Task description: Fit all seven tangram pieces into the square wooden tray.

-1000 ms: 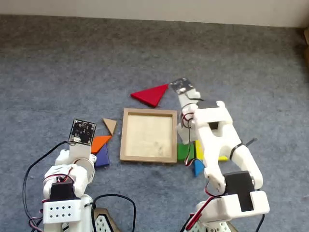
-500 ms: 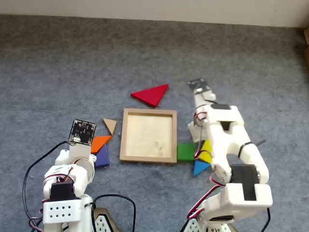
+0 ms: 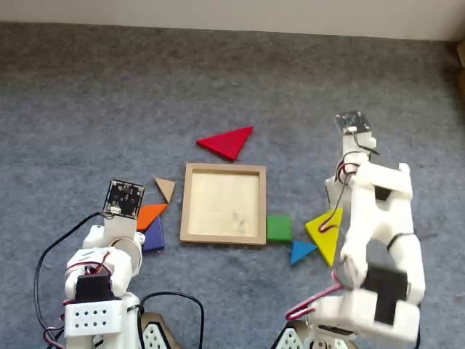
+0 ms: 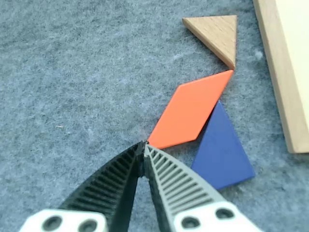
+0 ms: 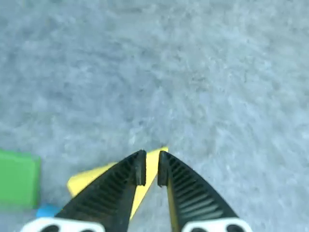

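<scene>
Right gripper (image 5: 150,163) at yellow triangle (image 3: 324,232), wooden tray (image 3: 222,169)

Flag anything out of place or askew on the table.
Nothing is damaged or spilled. The wooden tray is empty, with all seven pieces outside it. The yellow triangle sits pinched in the right gripper.

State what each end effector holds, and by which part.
Right end effector pinches the yellow triangle at one corner. Left end effector holds nothing.
</scene>
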Controlling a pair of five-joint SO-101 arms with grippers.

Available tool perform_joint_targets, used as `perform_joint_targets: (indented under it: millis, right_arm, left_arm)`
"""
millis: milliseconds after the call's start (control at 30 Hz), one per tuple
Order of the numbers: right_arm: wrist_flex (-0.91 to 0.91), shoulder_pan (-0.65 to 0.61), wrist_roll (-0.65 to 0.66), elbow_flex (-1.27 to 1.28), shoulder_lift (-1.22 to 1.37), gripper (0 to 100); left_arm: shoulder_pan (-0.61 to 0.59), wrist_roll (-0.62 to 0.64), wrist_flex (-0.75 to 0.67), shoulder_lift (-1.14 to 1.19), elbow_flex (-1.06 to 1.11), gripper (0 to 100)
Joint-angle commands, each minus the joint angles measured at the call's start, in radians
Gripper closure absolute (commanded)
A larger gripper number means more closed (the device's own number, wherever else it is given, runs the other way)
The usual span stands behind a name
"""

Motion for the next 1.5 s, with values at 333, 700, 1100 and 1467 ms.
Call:
perform_joint_targets:
  millis: [333,700,1100,1467]
  right_arm:
    - [0.337,-0.213,-0.494,0.028,-0.246,67.4]
    - [0.091,-0.254,-0.585,0.148,-0.067,59.4]
    - [0.033,-0.217,-0.578,0.143,0.105,59.4]
    - [0.033,-0.200,-0.582,0.114,0.113,59.5]
  left_arm:
    - [-0.013,-0.008,0.005,-0.012,0.028,99]
    - [-0.013,-0.008,0.005,-0.012,0.028,99]
    - [-0.013,-0.008,0.005,-0.012,0.028,99]
    - [-0.013,-0.008,0.005,-0.012,0.028,99]
